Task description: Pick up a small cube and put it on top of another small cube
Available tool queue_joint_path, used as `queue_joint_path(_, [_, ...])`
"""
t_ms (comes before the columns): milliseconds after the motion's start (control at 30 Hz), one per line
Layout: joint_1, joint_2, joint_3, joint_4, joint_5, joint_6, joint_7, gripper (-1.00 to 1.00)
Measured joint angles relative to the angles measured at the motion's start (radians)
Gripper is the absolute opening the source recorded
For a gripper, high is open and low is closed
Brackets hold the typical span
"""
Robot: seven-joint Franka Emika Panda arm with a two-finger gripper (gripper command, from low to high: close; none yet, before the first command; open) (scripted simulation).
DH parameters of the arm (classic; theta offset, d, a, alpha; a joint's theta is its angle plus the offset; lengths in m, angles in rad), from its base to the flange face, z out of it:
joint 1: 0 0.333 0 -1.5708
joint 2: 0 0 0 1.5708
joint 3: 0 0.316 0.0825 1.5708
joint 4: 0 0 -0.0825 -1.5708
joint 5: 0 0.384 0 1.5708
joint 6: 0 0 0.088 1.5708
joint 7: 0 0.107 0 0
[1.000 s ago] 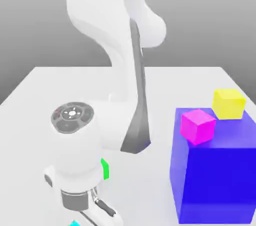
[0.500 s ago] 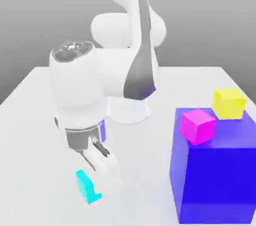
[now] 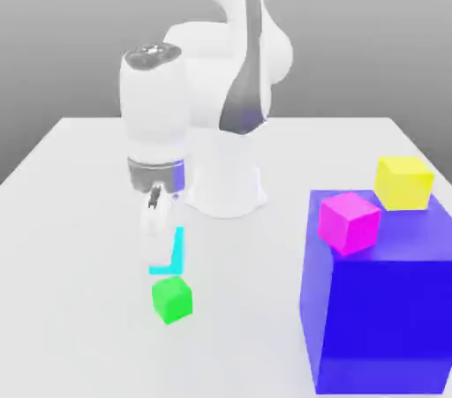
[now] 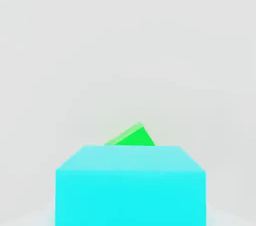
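The small cyan cube [image 3: 179,248] hangs in the air with my gripper [image 3: 166,252] shut on it, one white finger [image 3: 156,233] covering most of its face. It sits just above the small bright green cube [image 3: 171,298], which rests on the white table toward the exterior view's left. There is a small gap between the two cubes. In the hand view the cyan cube [image 4: 130,185] is close up, and a corner of the green cube [image 4: 131,137] peeks out beyond its far edge.
A big blue block [image 3: 380,308] stands at the exterior view's right, with a magenta cube [image 3: 350,221] and a yellow cube [image 3: 403,182] on top. The arm's white base [image 3: 225,186] stands behind the gripper on the table [image 3: 79,176].
The hand closed on the cyan cube low at the front, then rose and swung back with it. The cube now hangs over the green cube, which the arm no longer hides.
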Motion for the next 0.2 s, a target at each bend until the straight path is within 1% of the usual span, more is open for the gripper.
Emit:
queue_joint_path(100, [-0.003, 0.088, -0.001, 0.001, -0.017, 0.085, 0.012, -1.0])
queue_joint_path(133, [-0.002, 0.107, -0.001, 0.001, -0.019, 0.104, 0.013, 1.0])
queue_joint_path(200, [-0.002, 0.107, -0.001, 0.001, -0.019, 0.104, 0.013, 1.0])
